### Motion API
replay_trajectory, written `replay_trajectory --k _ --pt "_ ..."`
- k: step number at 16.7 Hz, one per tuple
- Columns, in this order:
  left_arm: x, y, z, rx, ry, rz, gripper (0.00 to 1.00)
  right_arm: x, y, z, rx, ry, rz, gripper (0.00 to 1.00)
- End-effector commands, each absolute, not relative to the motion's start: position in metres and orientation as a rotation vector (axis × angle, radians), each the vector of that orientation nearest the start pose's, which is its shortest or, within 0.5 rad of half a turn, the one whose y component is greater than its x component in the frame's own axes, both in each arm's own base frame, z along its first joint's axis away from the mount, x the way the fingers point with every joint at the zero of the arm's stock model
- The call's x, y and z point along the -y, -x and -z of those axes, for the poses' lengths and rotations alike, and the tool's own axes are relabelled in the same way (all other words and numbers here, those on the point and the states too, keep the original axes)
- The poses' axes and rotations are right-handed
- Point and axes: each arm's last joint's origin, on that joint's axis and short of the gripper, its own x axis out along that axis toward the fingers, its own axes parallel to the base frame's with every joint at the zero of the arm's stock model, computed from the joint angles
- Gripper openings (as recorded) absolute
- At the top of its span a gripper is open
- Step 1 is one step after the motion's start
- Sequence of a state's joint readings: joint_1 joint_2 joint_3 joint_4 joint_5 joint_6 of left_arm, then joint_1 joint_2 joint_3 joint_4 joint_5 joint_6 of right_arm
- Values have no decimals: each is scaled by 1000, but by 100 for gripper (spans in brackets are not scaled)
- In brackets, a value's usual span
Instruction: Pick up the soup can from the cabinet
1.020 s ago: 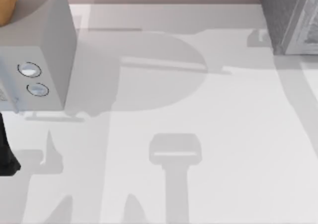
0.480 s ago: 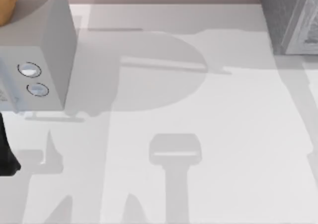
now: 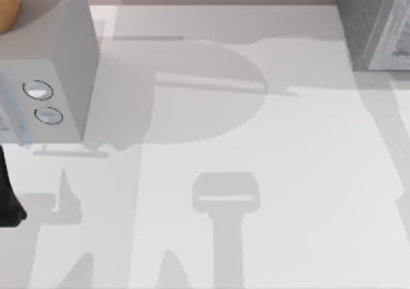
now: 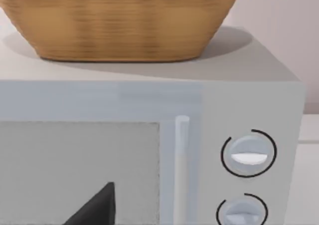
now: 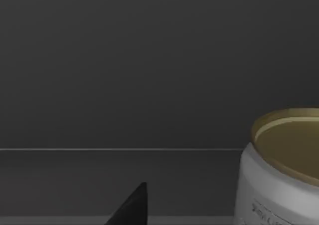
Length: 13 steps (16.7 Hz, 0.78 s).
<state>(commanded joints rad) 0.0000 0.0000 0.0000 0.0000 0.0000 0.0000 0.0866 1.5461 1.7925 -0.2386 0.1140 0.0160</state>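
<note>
Though upright, soup can beside right hand

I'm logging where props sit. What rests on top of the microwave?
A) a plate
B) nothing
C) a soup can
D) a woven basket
D: the left wrist view shows a woven basket sitting on the microwave, above its two dials.

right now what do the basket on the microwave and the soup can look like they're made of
The basket looks like woven wicker or rattan, matte tan: fine horizontal ribbing runs across its wall. The microwave under it reads as smooth painted metal or plastic, pale grey, with glossy ringed knobs. The soup can seems metal: a dull gold top inside a raised rim, and a white, probably paper, label with faint print.
</note>
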Motion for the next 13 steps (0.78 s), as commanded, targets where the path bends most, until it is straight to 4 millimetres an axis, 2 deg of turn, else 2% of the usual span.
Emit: replay_trajectory --k 8,13 --pt "1 -106 -160 0 0 0 100 -32 -339 -483 9 -1 12 2" --pt "1 -106 -160 0 0 0 100 -32 -339 -483 9 -1 12 0"
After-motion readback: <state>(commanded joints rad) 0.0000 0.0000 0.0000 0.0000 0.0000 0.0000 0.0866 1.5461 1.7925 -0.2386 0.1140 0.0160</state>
